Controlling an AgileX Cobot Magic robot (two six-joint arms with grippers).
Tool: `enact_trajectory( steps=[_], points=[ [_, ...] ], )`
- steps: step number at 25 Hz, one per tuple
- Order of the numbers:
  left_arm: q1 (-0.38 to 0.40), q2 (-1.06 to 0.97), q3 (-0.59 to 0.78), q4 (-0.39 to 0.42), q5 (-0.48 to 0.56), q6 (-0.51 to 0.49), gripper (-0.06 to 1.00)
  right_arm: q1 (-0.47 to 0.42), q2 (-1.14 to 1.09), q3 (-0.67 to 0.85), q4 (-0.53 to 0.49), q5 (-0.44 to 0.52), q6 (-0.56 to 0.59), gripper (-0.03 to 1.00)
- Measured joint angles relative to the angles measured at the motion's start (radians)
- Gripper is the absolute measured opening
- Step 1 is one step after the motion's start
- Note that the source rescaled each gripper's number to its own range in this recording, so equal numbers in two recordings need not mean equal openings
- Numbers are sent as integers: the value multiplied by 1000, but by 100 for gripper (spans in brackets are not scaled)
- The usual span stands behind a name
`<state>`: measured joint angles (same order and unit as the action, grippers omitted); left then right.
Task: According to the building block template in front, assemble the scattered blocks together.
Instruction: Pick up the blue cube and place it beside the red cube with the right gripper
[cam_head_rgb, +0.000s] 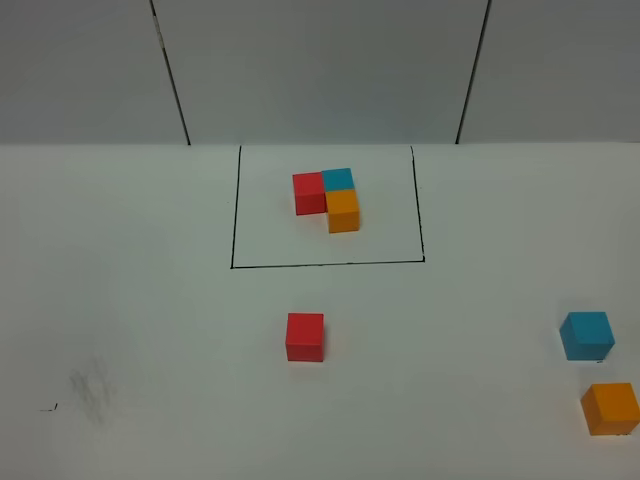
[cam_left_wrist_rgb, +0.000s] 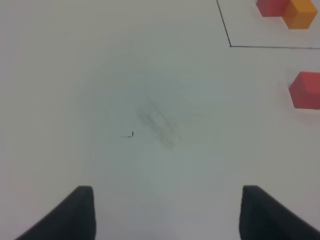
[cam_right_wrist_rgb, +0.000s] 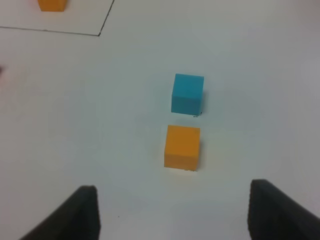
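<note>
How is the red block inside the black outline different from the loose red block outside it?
The framed red block touches a blue block; the loose red block stands alone. The framed one sits inside the black outline; the loose one lies outside it. Both are red cubes.

Far middle of the bench (cam_head_rgb: 150, 300): the building block template (cam_head_rgb: 328, 198), an L of three matte cubes pressed together and lying flat, framed by a thin black rectangle (cam_head_rgb: 330, 264). Red at the left, blue touching its right side, orange against the blue's near face. Nearer, just outside the frame's front line: the loose red block (cam_head_rgb: 305, 336), upright, alone, roughly square to the frame. Well apart, at the right edge: the blue block (cam_head_rgb: 587, 335) and, just nearer, the orange block (cam_head_rgb: 611, 408), close together but not touching, both slightly turned. All three loose, none joined.
</note>
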<state>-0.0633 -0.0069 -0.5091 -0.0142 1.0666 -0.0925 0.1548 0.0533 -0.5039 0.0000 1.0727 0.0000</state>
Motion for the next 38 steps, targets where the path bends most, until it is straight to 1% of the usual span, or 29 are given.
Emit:
enact_trajectory(
  steps=[24,30,33,38],
  points=[
    [0,0,0,0,0,0,98,0,0,0,0,-1,0,34],
    [0,0,0,0,0,0,98,0,1,0,0,-1,85,34],
    [0,0,0,0,0,0,98,0,38,0,0,-2,96,34],
    [0,0,0,0,0,0,98,0,177,-4,0,-17,99,34]
  ],
)
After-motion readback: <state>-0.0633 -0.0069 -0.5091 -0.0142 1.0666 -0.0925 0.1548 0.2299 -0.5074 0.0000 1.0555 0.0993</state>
